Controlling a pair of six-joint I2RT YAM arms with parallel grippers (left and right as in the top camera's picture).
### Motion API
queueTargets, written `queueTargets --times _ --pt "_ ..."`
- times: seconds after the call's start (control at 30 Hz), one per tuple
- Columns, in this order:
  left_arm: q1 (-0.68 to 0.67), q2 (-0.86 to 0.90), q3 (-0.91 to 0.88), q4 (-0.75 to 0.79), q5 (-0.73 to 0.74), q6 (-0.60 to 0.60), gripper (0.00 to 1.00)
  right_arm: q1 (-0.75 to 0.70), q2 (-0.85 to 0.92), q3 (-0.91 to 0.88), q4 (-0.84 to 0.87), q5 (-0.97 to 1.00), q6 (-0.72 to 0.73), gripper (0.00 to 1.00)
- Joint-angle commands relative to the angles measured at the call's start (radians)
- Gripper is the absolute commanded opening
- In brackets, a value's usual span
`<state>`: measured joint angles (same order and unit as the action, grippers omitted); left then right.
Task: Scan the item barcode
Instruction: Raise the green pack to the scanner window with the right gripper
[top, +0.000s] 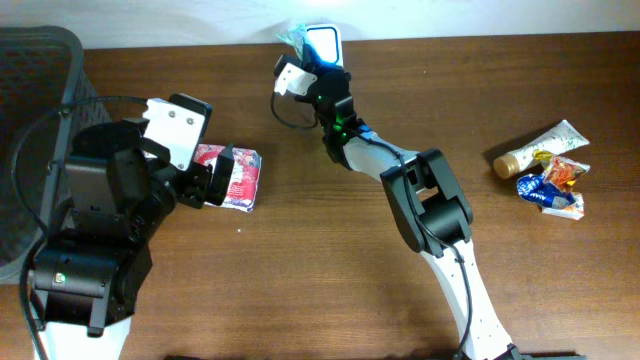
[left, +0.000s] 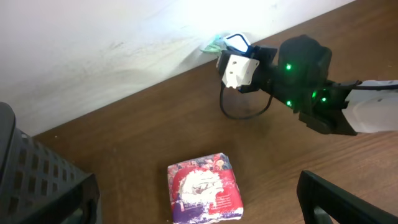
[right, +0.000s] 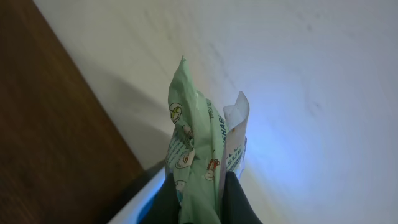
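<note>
We pinch the green packet (right: 193, 137) upright in our right gripper (right: 200, 196), facing what seems a glowing scanner (top: 322, 42), to show its barcode. Our left gripper (top: 212, 178) hangs open.

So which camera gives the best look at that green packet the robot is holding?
The right wrist view: the green packet is close and large, pinched in the right claw, its print visible. Overhead shows only a green corner beside the blue light; the left wrist view, a distant sliver.
</note>
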<state>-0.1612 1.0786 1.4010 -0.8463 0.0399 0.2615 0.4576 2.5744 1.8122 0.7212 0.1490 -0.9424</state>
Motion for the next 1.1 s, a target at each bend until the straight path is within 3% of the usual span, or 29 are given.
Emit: queueTargets --times 0.0,0.7,0.83,1.07 --pt "0.001 0.0 0.006 0.0 -0.011 -0.002 0.99 -0.01 0.009 0.031 -0.023 -0.011 -0.019 0.04" --pt "0.001 0.022 0.006 0.01 -0.011 -0.002 0.99 -0.006 0.009 0.094 -0.028 0.048 0.023 0.04" --pt "0.001 0.022 0.006 0.006 -0.011 -0.002 0.99 0.016 0.007 0.093 -0.048 0.134 0.14 0.04" --pt "0.001 0.021 0.006 -0.002 -0.011 -0.002 0.99 0.032 -0.039 0.094 -0.126 0.137 0.211 0.04"
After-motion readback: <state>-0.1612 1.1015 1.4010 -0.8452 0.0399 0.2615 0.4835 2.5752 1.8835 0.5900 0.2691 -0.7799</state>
